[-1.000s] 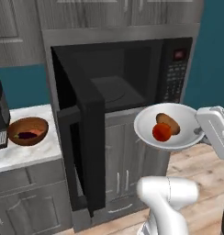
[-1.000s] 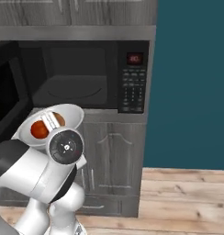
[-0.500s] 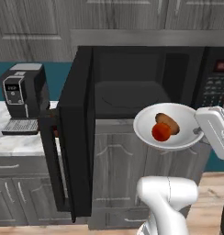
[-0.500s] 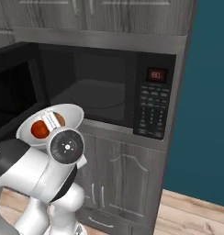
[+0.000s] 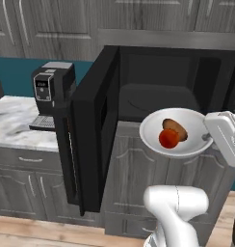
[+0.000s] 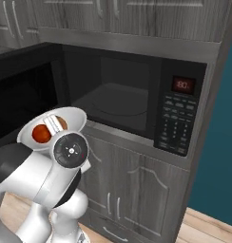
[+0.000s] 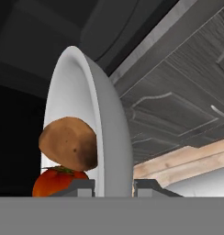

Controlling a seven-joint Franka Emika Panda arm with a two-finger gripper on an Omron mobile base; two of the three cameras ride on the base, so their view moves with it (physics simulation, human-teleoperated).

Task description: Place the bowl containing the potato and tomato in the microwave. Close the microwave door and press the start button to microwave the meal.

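Bowl held at its rim in front of the open microwave.
The hand (image 7: 113, 187) grips the rim of the bowl (image 5: 153, 140), which looks rigid, glossy and slippery; potato (image 5: 175, 128) and tomato (image 5: 168, 139) could roll. The left base view shows the microwave door (image 5: 93, 140) swung wide; the right base view shows the microwave (image 6: 127, 102) cavity and keypad (image 6: 175, 124).

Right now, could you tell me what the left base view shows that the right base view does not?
The left base view alone shows the coffee machine on the marble counter. The right base view alone shows the microwave's keypad and red display. Both show the bowl held at its rim, with the potato and tomato inside, before the open microwave.
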